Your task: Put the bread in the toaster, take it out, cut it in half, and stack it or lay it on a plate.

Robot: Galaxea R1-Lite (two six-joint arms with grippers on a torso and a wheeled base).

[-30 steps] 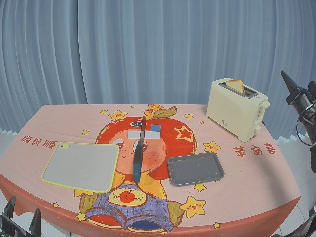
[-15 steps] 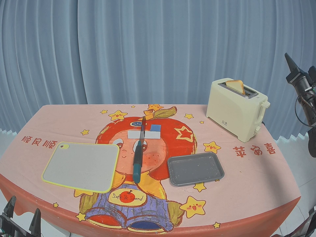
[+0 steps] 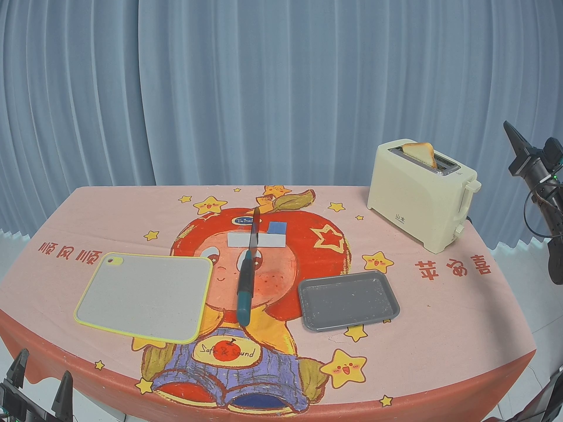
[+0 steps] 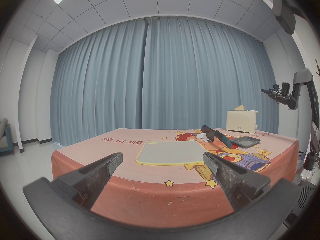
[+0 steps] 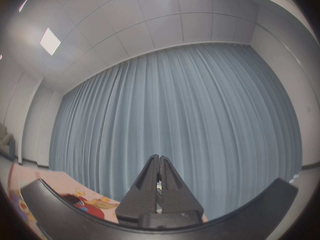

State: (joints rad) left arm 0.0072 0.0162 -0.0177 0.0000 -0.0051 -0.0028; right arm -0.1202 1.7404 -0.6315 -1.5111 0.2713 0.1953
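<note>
Fingers (image 5: 150, 179) of the right gripper (image 5: 159, 160) are pressed together, empty; the left gripper (image 4: 162, 155) is spread wide.
Bread (image 3: 420, 152) stands tilted in the toaster (image 3: 410, 200) slot at the table's far right, top edge poking out. It is probably light, stiff yet crumbly: pinch the exposed top across its flat faces, gently, lifting straight up.

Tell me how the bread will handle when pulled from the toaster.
Probably light and fairly stiff: the bread leans out of the toaster slot without sagging. Likely crumbly, being a thin browned slice, so a gentle pinch seems wise.
</note>
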